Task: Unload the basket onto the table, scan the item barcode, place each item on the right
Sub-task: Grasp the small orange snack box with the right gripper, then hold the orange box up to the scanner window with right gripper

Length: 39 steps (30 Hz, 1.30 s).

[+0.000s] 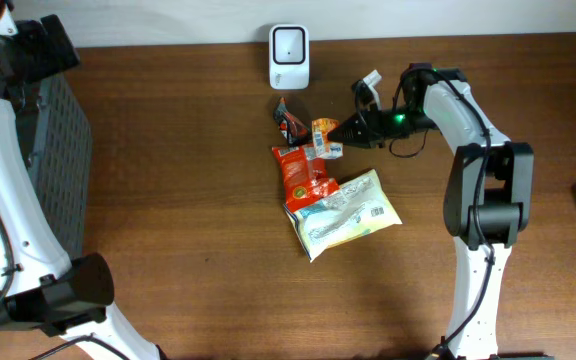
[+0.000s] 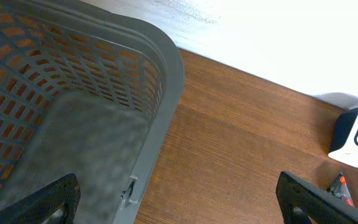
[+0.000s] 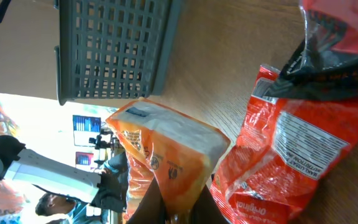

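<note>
My right gripper (image 1: pixel 340 131) clamped on small orange foil packet (image 3: pixel 166 155), atop snack pile mid-table. White box scanner (image 1: pixel 288 55) lies near, toward far edge, slightly leftward. My left gripper (image 2: pixel 179 202) wide, empty, over grey mesh basket (image 2: pixel 104 74); right arm nearer.

The table (image 1: pixel 188 180) was dark brown wood grain. A white surface (image 2: pixel 278 37) bordered its far edge. Lighting was bright and even.

The right gripper (image 1: pixel 340 131) pinches a small orange packet (image 1: pixel 321 128) near the white scanner (image 1: pixel 288 56). A red bag (image 1: pixel 303 172) and a white bag (image 1: pixel 348 212) lie touching each other on the brown table (image 1: pixel 188 200). A grey basket (image 1: pixel 58 160) sits far left.
</note>
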Motion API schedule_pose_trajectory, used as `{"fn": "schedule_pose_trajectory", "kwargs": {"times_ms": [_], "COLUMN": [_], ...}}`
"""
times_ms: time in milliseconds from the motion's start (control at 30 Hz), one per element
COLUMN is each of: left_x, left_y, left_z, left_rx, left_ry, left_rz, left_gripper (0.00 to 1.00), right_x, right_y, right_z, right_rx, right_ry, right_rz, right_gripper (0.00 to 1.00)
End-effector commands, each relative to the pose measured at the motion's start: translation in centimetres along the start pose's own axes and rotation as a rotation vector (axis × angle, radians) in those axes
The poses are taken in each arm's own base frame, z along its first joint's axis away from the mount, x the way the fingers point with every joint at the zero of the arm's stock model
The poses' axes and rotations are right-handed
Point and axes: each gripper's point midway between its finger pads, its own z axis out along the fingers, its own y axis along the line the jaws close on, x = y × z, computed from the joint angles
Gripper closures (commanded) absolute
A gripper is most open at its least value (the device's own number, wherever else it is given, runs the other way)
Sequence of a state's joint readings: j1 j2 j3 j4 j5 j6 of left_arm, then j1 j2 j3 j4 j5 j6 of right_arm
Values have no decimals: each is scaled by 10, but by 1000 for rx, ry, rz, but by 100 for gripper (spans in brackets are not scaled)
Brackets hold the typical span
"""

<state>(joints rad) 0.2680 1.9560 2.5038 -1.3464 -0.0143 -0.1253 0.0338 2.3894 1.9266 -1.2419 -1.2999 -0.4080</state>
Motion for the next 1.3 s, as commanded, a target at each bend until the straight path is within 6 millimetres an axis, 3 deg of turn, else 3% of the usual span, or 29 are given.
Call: {"fn": "schedule_pose_trajectory", "kwargs": {"times_ms": [0, 333, 533, 733, 933, 1133, 1267], "left_x": [-1, -1, -1, -1, -1, -1, -1], "left_y": [1, 1, 1, 1, 1, 1, 1], "left_z": [-4, -4, -4, -4, -4, -4, -4], "left_rx": [2, 2, 2, 2, 2, 2, 2], "left_ry": [-7, -7, -7, -7, -7, -7, -7], "left_rz": [-12, -12, -12, -12, -12, -12, -12], "left_gripper": [1, 1, 1, 1, 1, 1, 1], "right_x": [-1, 7, 11, 1, -32, -103, -145], "right_y": [11, -10, -44, -57, -50, -41, -12], "right_z": [1, 0, -8, -30, -55, -98, -88], "right_rx": [-22, 100, 307, 530, 816, 1453, 1637], "right_ry": [-7, 42, 66, 51, -11, -258, -428], "right_rz": [-37, 24, 184, 250, 194, -49, -246], "right_gripper": [96, 96, 96, 96, 96, 96, 96]}}
